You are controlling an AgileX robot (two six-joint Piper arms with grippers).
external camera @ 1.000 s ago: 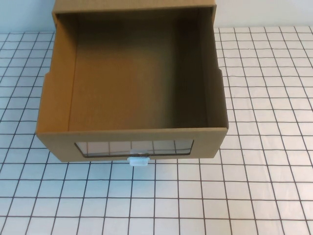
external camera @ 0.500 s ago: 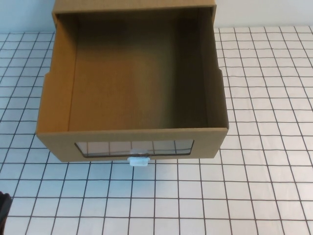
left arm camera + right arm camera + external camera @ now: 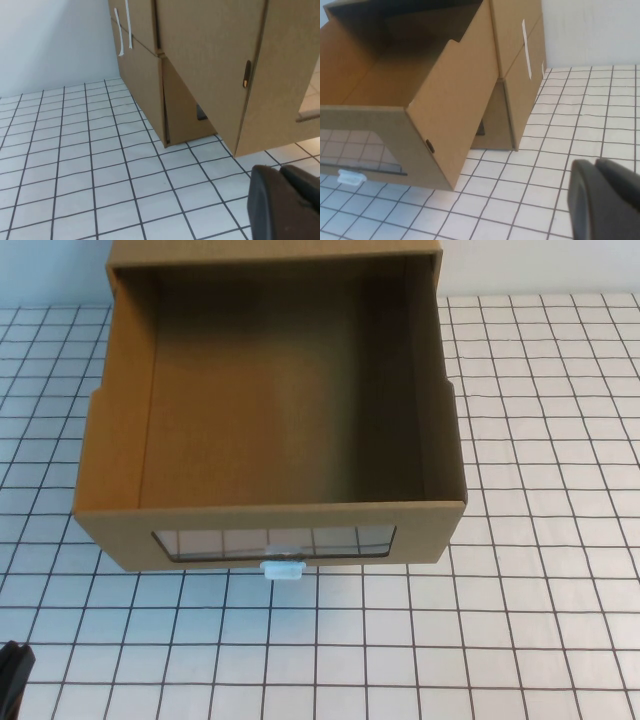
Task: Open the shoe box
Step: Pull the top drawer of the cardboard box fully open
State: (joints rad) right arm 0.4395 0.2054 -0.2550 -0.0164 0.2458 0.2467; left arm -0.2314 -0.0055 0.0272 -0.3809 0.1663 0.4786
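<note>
Left gripper (image 3: 9, 680) shows only an edge in the high view, off the left front corner of the box (image 3: 425, 532). I note the box stands open. Left wrist: jaws closed on nothing, near the box's left wall. Right wrist: right gripper (image 3: 598, 172) closed, empty, near the box's right wall.

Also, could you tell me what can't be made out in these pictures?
Left gripper, shut, front-left of the box: the high view's lower-left edge cuts off all but a dark sliver.
Right gripper, shut, front-right of the box: outside the high view entirely.
Box's rear: cut off by the high view's top edge.
White pull tab: beyond the left wrist view's edge.
</note>
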